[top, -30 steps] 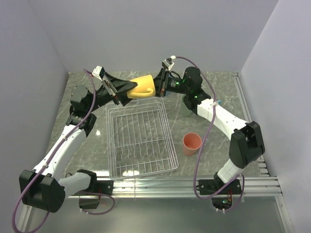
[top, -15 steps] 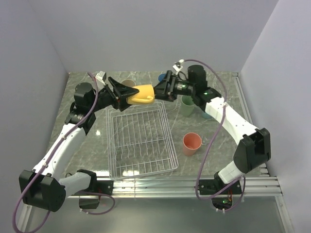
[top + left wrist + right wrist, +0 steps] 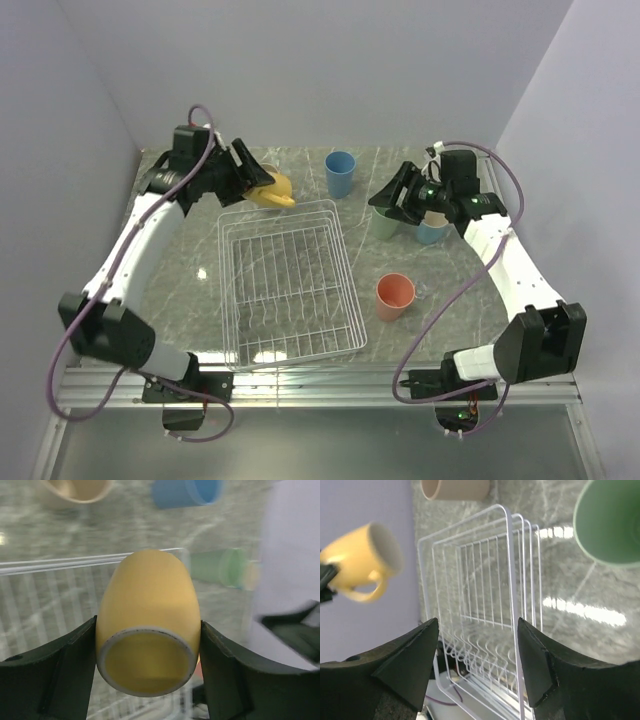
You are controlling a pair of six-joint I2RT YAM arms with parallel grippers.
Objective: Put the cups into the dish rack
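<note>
The left gripper [image 3: 262,186] clamped the yellow mug [image 3: 273,190] over the dish rack's [image 3: 300,206] far left edge, with the rack open beneath. The right gripper [image 3: 479,650], jaws spread and empty, had released the mug and withdrawn right, above the green cup [image 3: 384,225].

Dish rack [image 3: 226,290]: frame centre. Held mug [image 3: 268,189]: over its upper-left corner. Far tumbler [image 3: 340,173]: top centre. Near tumbler [image 3: 394,296]: right of rack. Third tumbler [image 3: 384,227], apparently beside another cup [image 3: 432,234]: upper right.

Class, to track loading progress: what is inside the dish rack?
No cups: the dish rack shows bare grid from above. The yellow mug in the left end effector covers part in the wrist view.
</note>
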